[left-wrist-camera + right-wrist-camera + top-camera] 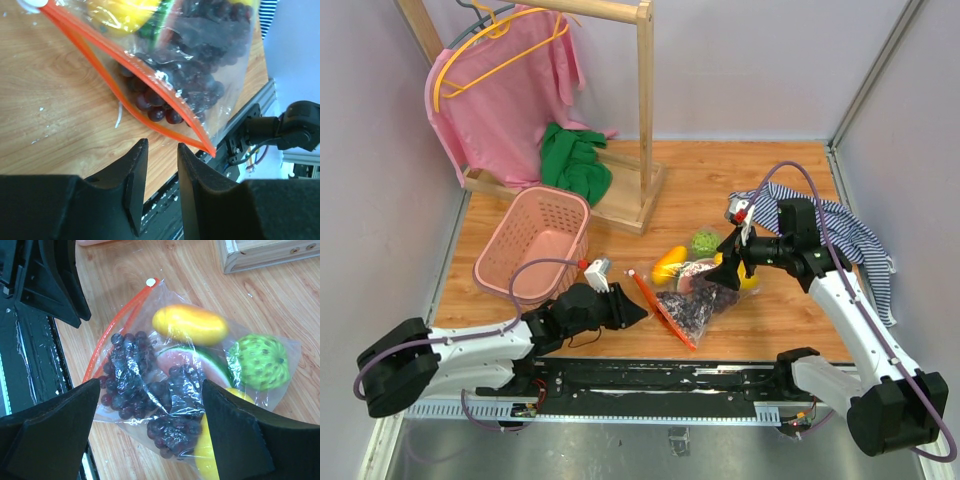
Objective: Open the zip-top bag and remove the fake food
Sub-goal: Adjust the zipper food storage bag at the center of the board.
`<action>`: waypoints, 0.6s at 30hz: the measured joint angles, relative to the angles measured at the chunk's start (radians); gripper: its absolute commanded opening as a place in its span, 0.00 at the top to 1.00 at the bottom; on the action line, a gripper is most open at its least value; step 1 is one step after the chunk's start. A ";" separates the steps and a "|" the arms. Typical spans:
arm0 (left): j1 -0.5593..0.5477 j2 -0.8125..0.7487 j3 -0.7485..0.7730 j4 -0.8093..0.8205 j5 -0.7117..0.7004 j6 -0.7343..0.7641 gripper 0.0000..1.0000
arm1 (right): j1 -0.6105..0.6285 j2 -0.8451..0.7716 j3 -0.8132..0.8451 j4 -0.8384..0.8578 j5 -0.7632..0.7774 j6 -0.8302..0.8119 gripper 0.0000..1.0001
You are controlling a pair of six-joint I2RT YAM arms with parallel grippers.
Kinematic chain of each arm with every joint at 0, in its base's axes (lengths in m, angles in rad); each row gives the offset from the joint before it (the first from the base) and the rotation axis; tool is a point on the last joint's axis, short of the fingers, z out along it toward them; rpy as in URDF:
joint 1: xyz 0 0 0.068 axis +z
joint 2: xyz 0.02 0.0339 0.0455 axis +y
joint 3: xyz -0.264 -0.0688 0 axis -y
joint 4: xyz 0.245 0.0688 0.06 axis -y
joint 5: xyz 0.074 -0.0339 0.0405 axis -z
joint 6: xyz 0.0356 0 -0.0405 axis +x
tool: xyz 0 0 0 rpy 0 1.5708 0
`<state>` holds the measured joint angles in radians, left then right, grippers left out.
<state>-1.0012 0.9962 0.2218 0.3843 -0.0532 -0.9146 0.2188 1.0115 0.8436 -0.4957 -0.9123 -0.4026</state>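
Note:
The zip-top bag [705,298] lies on the wooden table with its red-orange zip strip [165,82] facing my left gripper [162,145]. In the left wrist view the strip's two sides bow apart in the middle. My left gripper [640,311] sits just short of the strip's middle, its jaws narrowly apart with nothing between them. The fake food is inside the bag: purple grapes [130,370], a watermelon slice [192,357], a yellow-orange fruit [190,324] and a green ball [259,361]. My right gripper [150,385] hangs wide open over the bag's closed end [732,266].
A pink basket [533,245] stands at the left behind my left arm. A wooden rack [645,110] with a pink shirt [505,90] and a green cloth [575,160] stands at the back. A striped cloth [845,235] lies under my right arm. The table's front edge is just below the bag.

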 measured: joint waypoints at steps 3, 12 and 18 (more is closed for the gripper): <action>-0.012 0.052 -0.006 0.021 -0.032 -0.027 0.64 | 0.000 0.000 0.000 0.000 0.000 -0.003 0.16; -0.034 0.264 -0.021 0.241 -0.204 -0.089 0.55 | 0.000 0.000 0.000 -0.002 0.001 -0.014 0.16; -0.035 0.398 -0.016 0.407 -0.275 -0.119 0.57 | 0.000 0.000 0.000 -0.003 0.001 -0.017 0.16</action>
<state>-1.0359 1.3941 0.2058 0.7918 -0.3286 -1.0332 0.2188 1.0119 0.8436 -0.4988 -0.9115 -0.4198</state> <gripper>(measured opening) 0.444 0.843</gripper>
